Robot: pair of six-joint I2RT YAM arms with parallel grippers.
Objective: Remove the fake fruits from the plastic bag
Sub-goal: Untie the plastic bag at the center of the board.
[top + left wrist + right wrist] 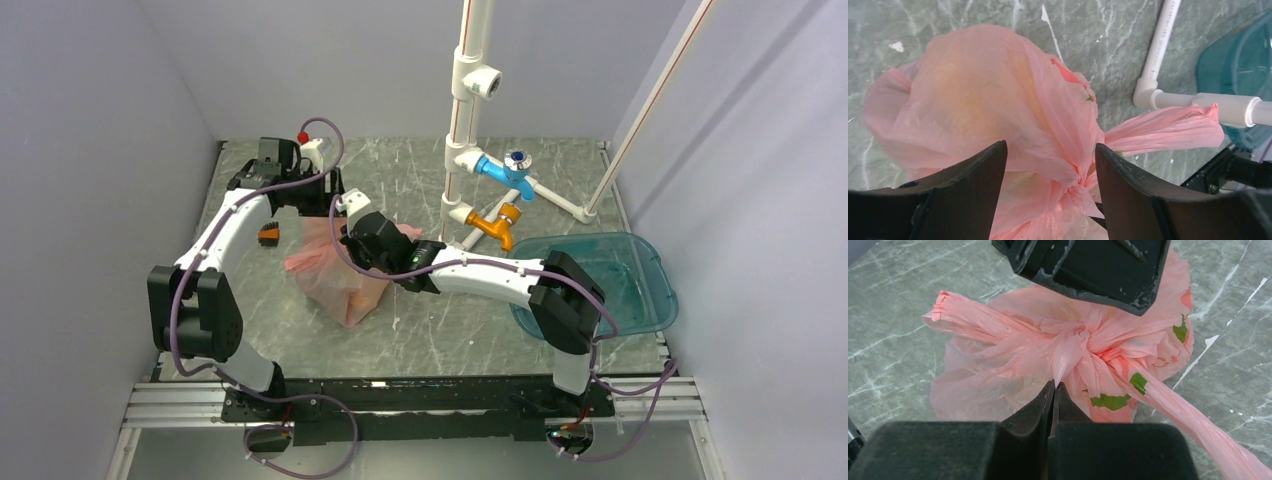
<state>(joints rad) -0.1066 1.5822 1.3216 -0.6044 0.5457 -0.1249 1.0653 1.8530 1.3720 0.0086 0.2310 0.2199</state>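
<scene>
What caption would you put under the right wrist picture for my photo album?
Right tool pinches a fold of the pink plastic bag at its knot, left tool open just above.

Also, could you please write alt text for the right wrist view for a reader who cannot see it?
The right gripper pinches a fold of the pink plastic bag at its knot, fingers shut. The left gripper hangs above the knot, and the bag's twisted handles splay across the grey marbled table.

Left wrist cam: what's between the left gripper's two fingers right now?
The plastic bag: its bunched, knotted neck fills the gap between the left gripper's open fingers, seen in the left wrist view.
</scene>
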